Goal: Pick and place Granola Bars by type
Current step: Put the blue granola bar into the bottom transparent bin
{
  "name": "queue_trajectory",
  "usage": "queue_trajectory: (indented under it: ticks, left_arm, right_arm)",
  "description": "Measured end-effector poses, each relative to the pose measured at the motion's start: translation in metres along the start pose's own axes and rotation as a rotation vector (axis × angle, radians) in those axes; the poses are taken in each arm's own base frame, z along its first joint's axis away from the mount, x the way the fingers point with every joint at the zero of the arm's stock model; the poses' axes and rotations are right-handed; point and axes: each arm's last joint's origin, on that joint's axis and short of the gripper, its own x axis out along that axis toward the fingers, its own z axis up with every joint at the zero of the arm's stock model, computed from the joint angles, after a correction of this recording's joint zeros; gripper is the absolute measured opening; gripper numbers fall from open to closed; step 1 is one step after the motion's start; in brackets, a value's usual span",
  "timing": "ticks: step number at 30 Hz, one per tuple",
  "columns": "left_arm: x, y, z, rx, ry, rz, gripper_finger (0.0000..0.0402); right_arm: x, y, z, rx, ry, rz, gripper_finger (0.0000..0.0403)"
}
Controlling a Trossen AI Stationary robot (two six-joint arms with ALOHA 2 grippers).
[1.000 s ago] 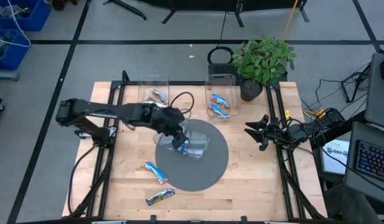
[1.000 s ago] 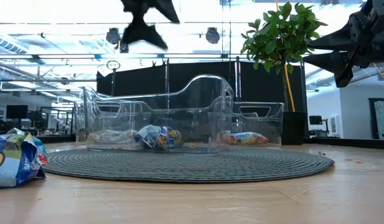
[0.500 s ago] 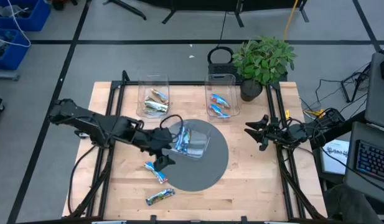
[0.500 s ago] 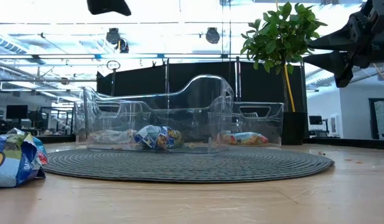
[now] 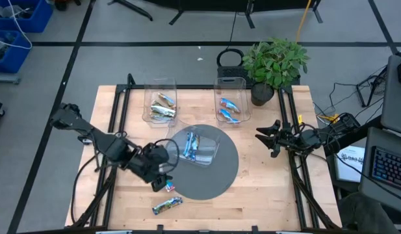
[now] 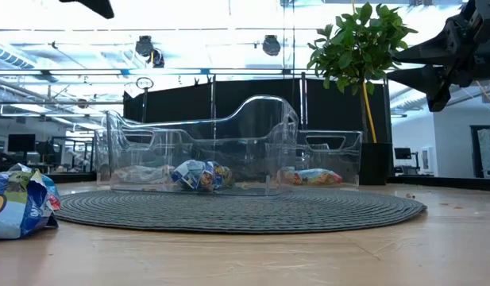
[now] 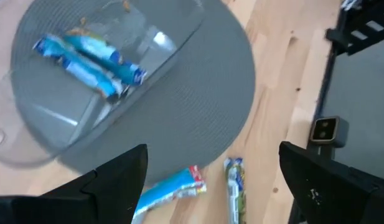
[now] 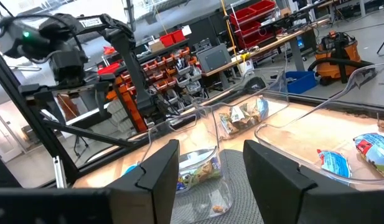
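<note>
Now left gripper (image 5: 162, 178) jaws wide, empty, above blue granola bar (image 7: 170, 188).

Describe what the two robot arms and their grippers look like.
Both arms are dark, almost black, jointed links with black cables looping alongside. The left gripper ends in two flat, angular black fingers. The right gripper has the same forked black build, its fingers broad and matte. No markings are legible.
</note>
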Motion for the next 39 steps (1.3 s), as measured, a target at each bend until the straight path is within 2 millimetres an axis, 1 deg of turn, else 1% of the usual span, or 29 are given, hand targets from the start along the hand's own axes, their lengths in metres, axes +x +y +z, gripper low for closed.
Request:
queue_trajectory:
  ticks: [4,9,17,20,25,39]
  left_arm:
    - [-0.005,-0.010,-0.019,-0.024,0.021,0.012,0.0363]
    - [-0.004,-0.026,-0.042,-0.039,0.064,-0.005,0.0363]
    - [0.008,-0.045,-0.071,-0.012,0.183,-0.011,0.0363]
    - [0.018,-0.050,-0.081,0.003,0.233,0.004,0.0363]
    - [0.038,-0.056,-0.091,0.003,0.322,0.042,0.0363]
    - [0.099,-0.063,-0.116,0.035,0.333,0.213,0.0363]
  right_arm:
    - [0.000,0.000,0.000,0.000,0.000,0.000,0.0171]
    - [0.000,0.000,0.000,0.000,0.000,0.000,0.0171]
    - [0.000,0.000,0.000,0.000,0.000,0.000,0.0171]
    - [0.000,0.000,0.000,0.000,0.000,0.000,0.0171]
    - [0.000,0.000,0.000,0.000,0.000,0.000,0.0171]
    - [0.000,0.000,0.000,0.000,0.000,0.000,0.0171]
